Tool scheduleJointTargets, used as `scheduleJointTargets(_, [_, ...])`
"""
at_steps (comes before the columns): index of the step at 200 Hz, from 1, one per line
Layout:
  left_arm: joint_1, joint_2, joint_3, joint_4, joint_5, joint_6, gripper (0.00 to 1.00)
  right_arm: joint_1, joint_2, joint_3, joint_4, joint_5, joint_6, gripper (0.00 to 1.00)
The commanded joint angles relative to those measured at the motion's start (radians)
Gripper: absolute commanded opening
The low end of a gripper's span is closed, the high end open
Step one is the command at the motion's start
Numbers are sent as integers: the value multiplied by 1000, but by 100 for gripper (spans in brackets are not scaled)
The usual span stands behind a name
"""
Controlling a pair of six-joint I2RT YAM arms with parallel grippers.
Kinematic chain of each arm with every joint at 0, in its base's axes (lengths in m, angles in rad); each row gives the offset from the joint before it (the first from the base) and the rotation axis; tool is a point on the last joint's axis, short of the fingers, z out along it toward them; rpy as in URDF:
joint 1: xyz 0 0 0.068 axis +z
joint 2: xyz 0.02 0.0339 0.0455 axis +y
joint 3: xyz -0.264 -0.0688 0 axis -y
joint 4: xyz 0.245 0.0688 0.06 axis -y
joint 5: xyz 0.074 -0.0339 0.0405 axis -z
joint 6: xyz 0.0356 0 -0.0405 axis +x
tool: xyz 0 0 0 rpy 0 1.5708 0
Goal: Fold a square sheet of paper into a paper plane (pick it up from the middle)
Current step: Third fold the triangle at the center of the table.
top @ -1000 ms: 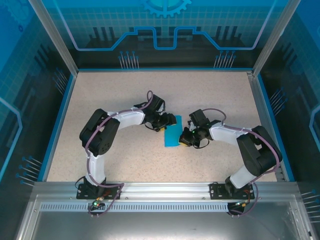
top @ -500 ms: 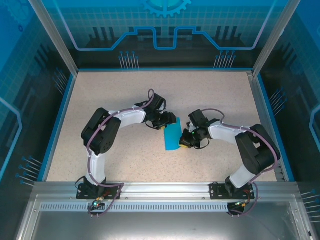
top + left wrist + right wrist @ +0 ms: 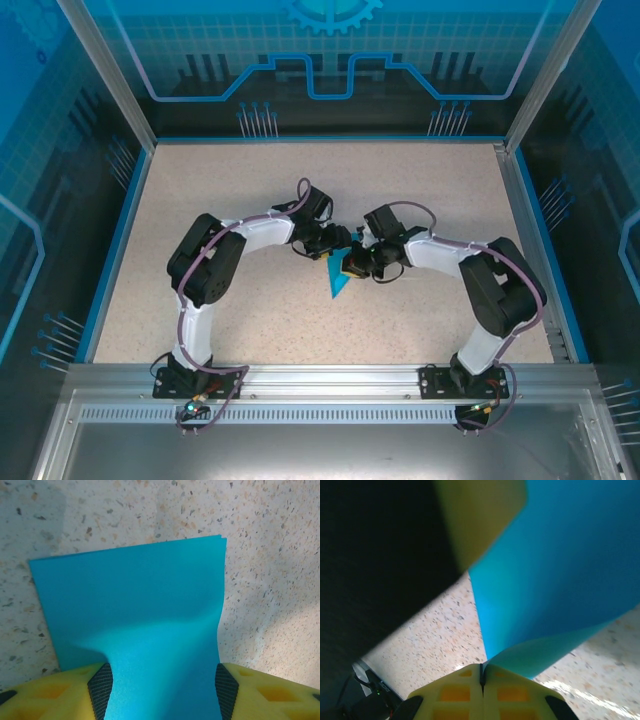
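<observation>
Blue sheet cut off by top and right edges; yellow finger beside it blurred.

Speckled beige tabletop, blue patterned walls

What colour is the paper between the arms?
The paper is plain bright blue; clearest in the left wrist view.

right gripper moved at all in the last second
Yes. The right gripper, shut on the blue paper, has shifted left, away from the table's right rail and closer to the left gripper.
</observation>
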Motion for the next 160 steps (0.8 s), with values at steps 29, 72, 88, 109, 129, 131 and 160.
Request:
scheduleJointTargets(29, [4,3,27,-53,-2,33,61,17,60,40,40,-2,-17,3])
scheduleJointTargets(72, [17,-81,2,-1,-10,3,61,20,82,44,34,8,-24,3])
scheduleJointTargets(88, [18,-101,-22,12,-13,-13,61,20,91,47,34,9,-23,3])
scheduleJointTargets(109, [19,-134,-76,34,-17,-34,60,19,99,53,36,4,-27,3])
scheduleJointTargets(129, [18,-168,-127,37,-37,-43,58,23,109,66,26,2,-37,3])
scheduleJointTargets(131, [19,-172,-134,38,-39,-45,58,23,110,67,25,1,-37,3])
scheduleJointTargets(160, [19,-214,-199,44,-54,-59,56,24,122,73,25,1,-43,4])
